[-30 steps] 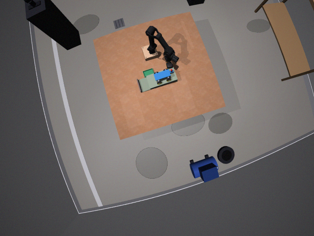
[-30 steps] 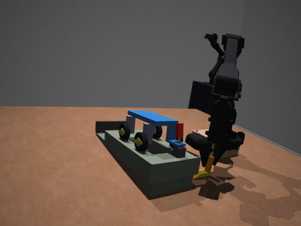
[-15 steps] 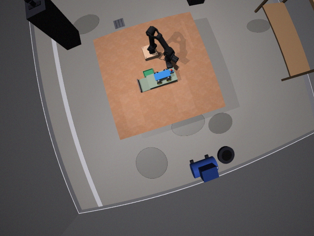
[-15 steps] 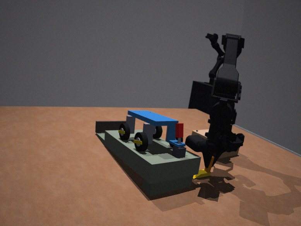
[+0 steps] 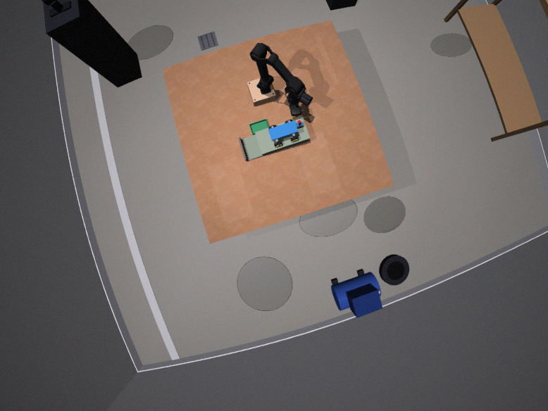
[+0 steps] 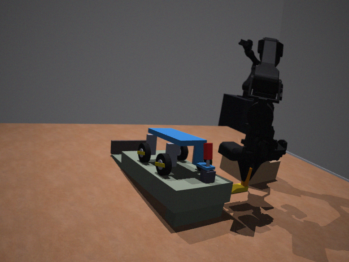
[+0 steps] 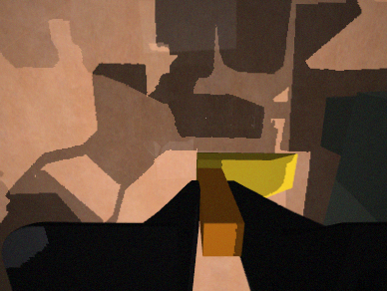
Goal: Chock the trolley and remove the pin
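The gripper (image 6: 245, 177) (image 7: 215, 191) is shut on the orange handle of the yellow chock (image 6: 238, 188) (image 7: 259, 174). It holds the chock a little above the table, beside the uphill end of the ramp (image 5: 256, 147) (image 6: 201, 198). The blue-topped trolley (image 5: 283, 131) (image 6: 177, 136) stands on the ramp on black wheels. The red-headed stop pin (image 5: 299, 122) (image 6: 207, 150) stands upright at the trolley's uphill end, through its blue tab and into the dark block. The green tray (image 5: 259, 127) is beside the ramp, on the arm's side. The chock's underside is hidden.
The ramp's dark end board (image 5: 243, 148) (image 6: 126, 146) stands at its downhill end. The arm's base plate (image 5: 260, 98) is behind the tray and ramp. The ramp's side (image 7: 354, 130) is close to the right of the chock in the wrist view.
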Robot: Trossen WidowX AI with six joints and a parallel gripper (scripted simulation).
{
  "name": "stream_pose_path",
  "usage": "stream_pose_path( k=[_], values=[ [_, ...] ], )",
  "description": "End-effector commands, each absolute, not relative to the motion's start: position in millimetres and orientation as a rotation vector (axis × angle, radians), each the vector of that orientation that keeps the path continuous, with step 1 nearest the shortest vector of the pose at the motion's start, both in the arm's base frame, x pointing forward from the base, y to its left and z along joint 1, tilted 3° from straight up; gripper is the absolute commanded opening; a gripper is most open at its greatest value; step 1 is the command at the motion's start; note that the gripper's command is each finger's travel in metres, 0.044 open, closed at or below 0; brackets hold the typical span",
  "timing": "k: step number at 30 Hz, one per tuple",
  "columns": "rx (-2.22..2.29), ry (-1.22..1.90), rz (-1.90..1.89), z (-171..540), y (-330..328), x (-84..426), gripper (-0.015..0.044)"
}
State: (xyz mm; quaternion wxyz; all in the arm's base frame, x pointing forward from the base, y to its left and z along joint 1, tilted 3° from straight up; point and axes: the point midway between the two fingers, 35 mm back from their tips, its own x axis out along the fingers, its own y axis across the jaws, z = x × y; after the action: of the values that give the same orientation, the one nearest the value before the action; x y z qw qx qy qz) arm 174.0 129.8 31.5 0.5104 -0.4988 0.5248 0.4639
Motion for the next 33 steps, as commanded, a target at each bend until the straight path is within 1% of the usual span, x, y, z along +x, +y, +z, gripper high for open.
stream_pose_path(
  k=[1, 28, 33],
  values=[
    [-1.197, 1.258, 1.112, 45, 131, 174, 0.0],
    [-1.196, 1.258, 1.112, 139, 137, 174, 0.0],
    [-1.196, 1.258, 1.112, 142, 137, 174, 0.0]
  ],
)
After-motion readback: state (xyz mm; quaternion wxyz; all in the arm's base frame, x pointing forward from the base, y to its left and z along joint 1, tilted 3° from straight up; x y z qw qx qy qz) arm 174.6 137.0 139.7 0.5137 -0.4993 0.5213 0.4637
